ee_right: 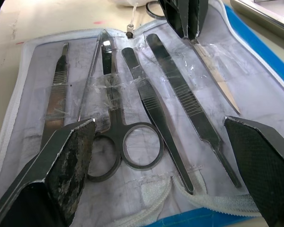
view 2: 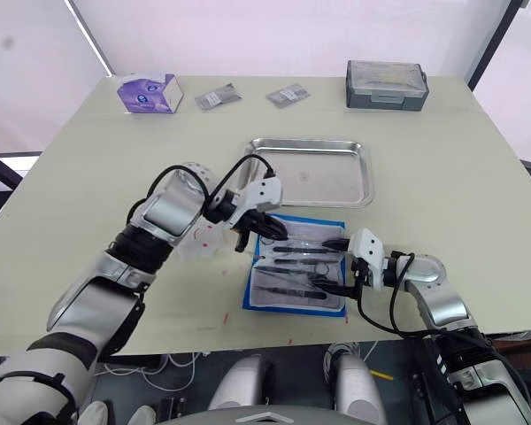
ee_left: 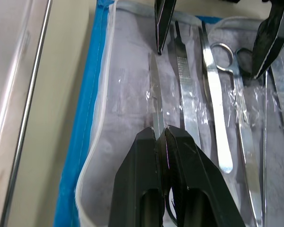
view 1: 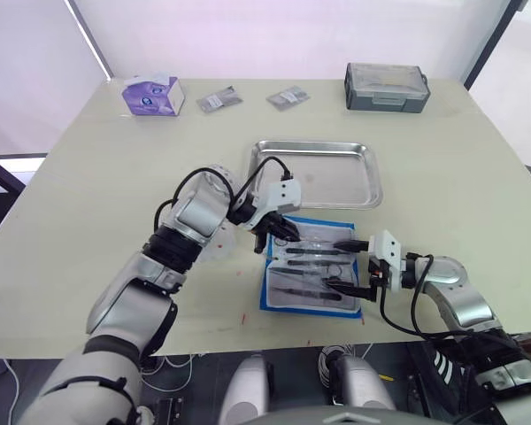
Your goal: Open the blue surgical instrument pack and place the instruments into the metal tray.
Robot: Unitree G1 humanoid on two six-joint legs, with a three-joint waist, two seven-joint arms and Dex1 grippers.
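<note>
On the pale tabletop [view 1: 88, 177], near its front edge, the flat bright-blue fabric instrument pack [view 1: 270, 297] lies unfolded, grey-white lining up. Thin silver instruments [ee_right: 132, 118] sit side by side under clear strips: ring-handled scissors [ee_right: 125, 142], tweezer-like pieces, straight handles. The shallow shiny metal tray [view 1: 317, 173] is just beyond the pack, bare.

Left gripper [ee_left: 161, 142]: fingers pinched together on the near end of a slim pointed blade-like instrument [ee_left: 155, 94] at the pack's tray-side edge.
Right gripper [ee_right: 161, 161]: jaws spread wide over the pack's opposite end, holding nothing.

Handling judgement: instruments look light, rigid, smooth, so likely to slip or twist in a narrow pinch; the strips may resist a straight lift. Best hold is mid-shaft or on ribbed grip sections, sliding lengthwise out from under the strip. The pack is soft and may lift along; the free gripper could pin it.
</note>
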